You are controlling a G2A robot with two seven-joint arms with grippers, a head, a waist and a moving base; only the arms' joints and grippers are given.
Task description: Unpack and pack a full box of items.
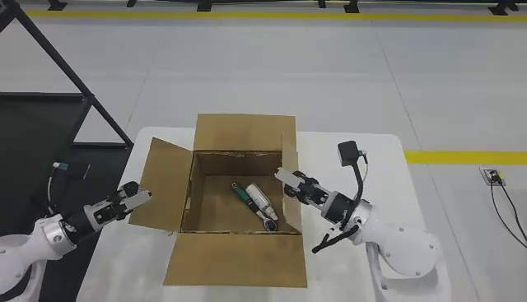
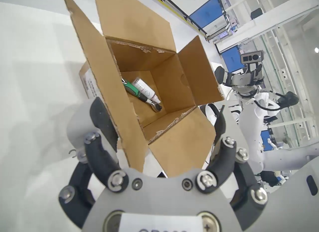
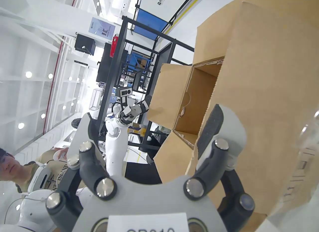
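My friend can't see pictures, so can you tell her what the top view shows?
An open cardboard box sits on a white table, with a green-handled tool and a white bottle lying inside. The left gripper and the right gripper, both open, are at its side flaps, one on each side.

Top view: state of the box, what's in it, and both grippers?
Box: open, upright.
Right flap: nearly upright; other three folded out.
Wrench: lying on box floor.
White tube: lying beside wrench.
Left gripper: open, at left flap.
Right gripper: open, at right flap.
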